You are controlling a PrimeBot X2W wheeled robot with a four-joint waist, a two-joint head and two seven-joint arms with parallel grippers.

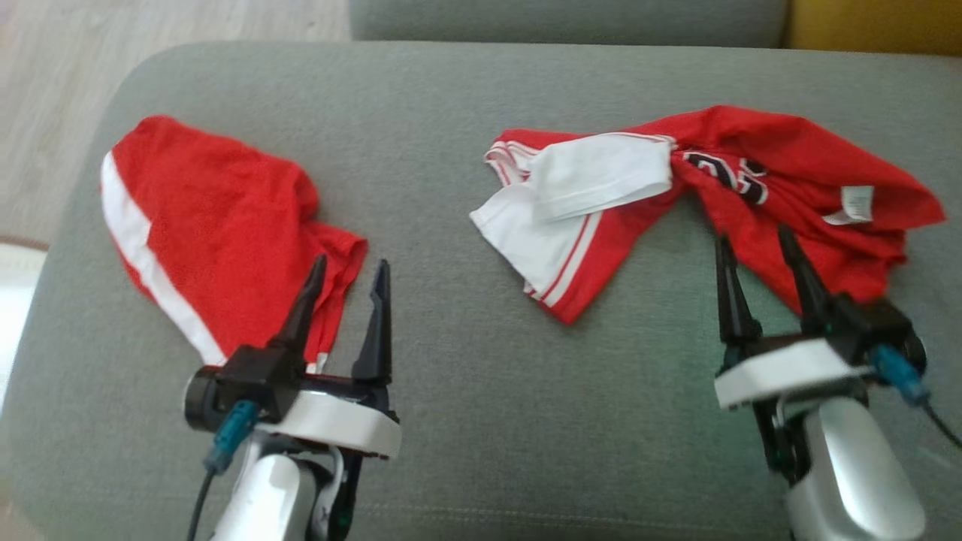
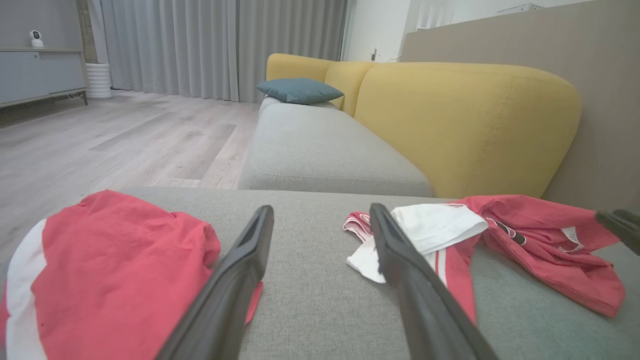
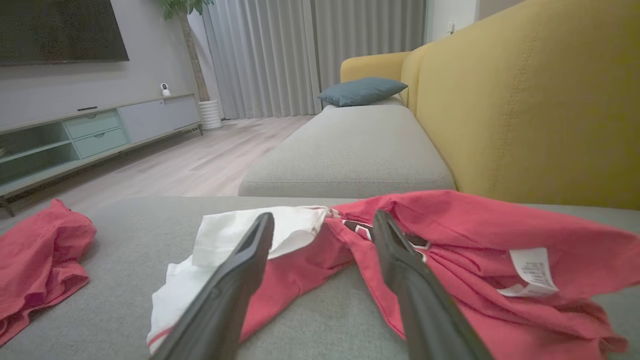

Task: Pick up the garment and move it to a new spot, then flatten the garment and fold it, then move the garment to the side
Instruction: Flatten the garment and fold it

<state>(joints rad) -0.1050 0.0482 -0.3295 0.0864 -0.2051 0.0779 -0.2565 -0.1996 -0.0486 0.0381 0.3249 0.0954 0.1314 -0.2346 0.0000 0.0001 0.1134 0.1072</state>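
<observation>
Garments lie on the grey seat cushion (image 1: 451, 338), two of them, both red with white, well apart from each other. From the head view, the crumpled jersey (image 1: 789, 173) sits toward 2 o'clock on the cushion. It is bunched and twisted at the middle, with a white panel (image 1: 594, 176) folded over its left end, black lettering showing in the creases and a white care label (image 1: 857, 203) turned up near its right end. The other red garment (image 1: 218, 218) lies at about 9 o'clock, fairly compact, with a white stripe running along its outer edge.

The right gripper (image 1: 753, 234) comes in from 5 o'clock, its fingers spread wide and holding nothing, tips over the jersey's near edge. Whether they touch the cloth I cannot tell. The left gripper (image 1: 352, 263) comes in from 7 o'clock, fingers likewise spread and empty. One tip is over the inner edge of the other red garment, and the other tip is over bare cushion.

Beyond, at 12 o'clock, a second grey seat (image 2: 320, 150) runs along a yellow backrest (image 2: 465, 120), with a blue pillow (image 2: 300, 90) at its far end. Pale wood floor (image 2: 100, 140) stretches off at 10 o'clock toward grey curtains (image 2: 200, 45) and a low cabinet (image 3: 75, 135).
</observation>
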